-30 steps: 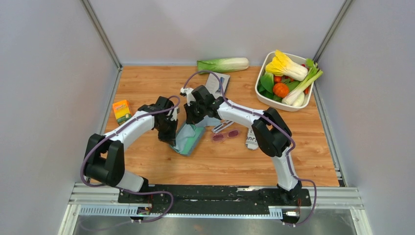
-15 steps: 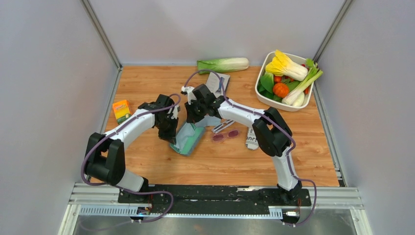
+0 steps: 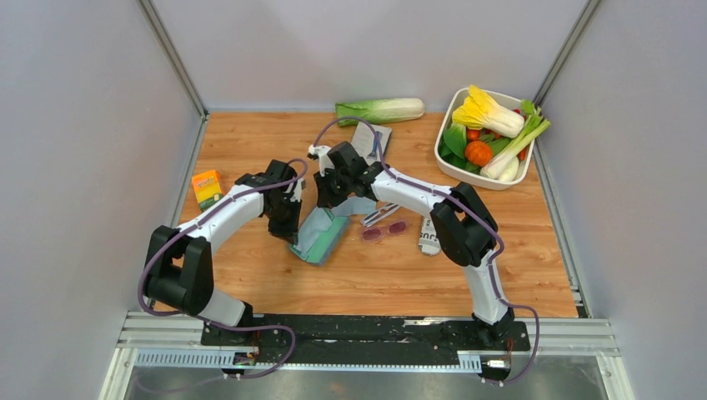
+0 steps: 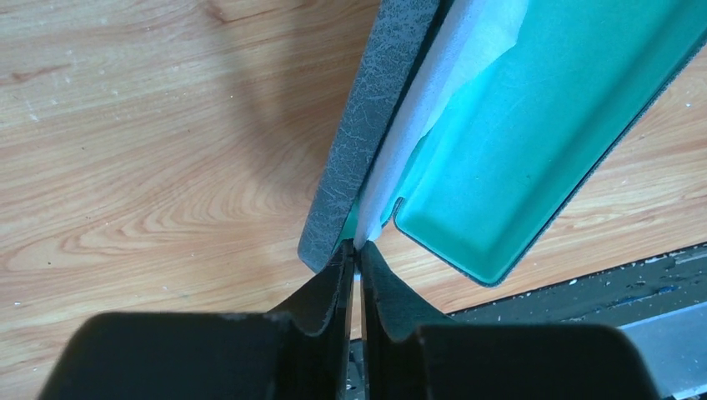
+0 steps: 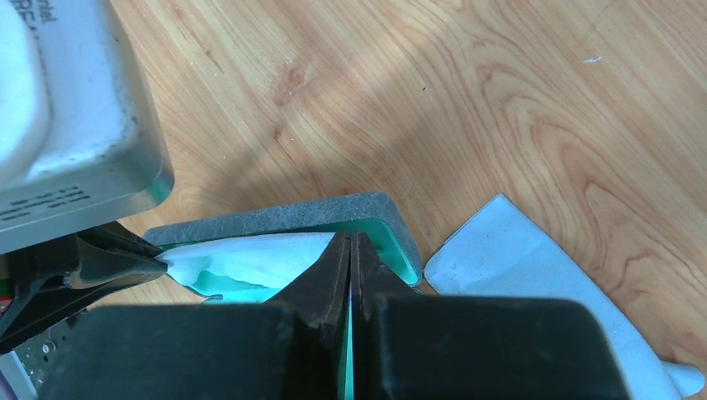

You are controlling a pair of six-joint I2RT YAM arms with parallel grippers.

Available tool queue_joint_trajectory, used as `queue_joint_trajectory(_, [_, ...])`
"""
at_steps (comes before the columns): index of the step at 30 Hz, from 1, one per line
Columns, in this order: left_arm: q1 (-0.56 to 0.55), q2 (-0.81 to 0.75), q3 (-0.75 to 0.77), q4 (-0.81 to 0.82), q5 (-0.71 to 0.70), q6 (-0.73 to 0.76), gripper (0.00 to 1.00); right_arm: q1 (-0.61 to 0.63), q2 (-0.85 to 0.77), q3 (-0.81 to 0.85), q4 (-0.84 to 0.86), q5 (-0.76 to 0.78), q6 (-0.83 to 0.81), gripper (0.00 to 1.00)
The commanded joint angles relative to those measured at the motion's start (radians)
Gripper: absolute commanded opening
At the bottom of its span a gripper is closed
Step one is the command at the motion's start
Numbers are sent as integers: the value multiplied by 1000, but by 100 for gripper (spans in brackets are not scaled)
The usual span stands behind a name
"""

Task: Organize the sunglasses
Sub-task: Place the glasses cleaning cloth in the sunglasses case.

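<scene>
Left gripper (image 4: 357,250): nearly closed, pinched the corner of the pale cloth (image 4: 438,96) in the open case (image 4: 534,142).
Right gripper (image 5: 350,243): closed, tips at the case's far rim.
Sunglasses (image 3: 383,231): lay on the table (image 3: 375,279), just right of the case.

Only a few letters can be read; the fine print is illegible.

Near bench (image 3: 375,279): bare wood from the arm bases to the open case (image 3: 321,237); clear passage.
Sunglasses (image 3: 383,231): hemmed between the case on the left and a packet (image 3: 428,239) on the right; right forearm (image 3: 408,193) crosses just behind.
Case interior: left gripper (image 4: 357,250) at one corner, right gripper (image 5: 351,242) at the far rim; white sheet (image 4: 421,108) along one wall.
Margins: orange box (image 3: 207,188), cabbage (image 3: 380,110), vegetable tray (image 3: 477,181).
</scene>
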Motion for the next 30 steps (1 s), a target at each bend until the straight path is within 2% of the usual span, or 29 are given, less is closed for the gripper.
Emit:
queue_joint_trajectory(1, [6,-19,28,-23,-9,15,19,-8,-10,46,24,0,-3,3])
queue_joint_trajectory(5, [6,-22,28,-23,-4,15,27,-6,-10,48,20,-4,-2,6])
queue_joint_trajectory(10, [5,-36,30,-25,-13,12,28,-8,-10,52,19,-6,-2,16])
queue_joint_trajectory(23, [6,-117,51,-54,-43,-5,33,-8,-43,38,9,13,-8,19])
queue_joint_trajectory(28, [5,-177,56,-43,-62,-20,35,-11,-79,15,-2,33,-5,29])
queue_joint_trajectory(30, [6,-214,45,-13,-73,-31,37,-18,-101,6,-20,45,-2,29])
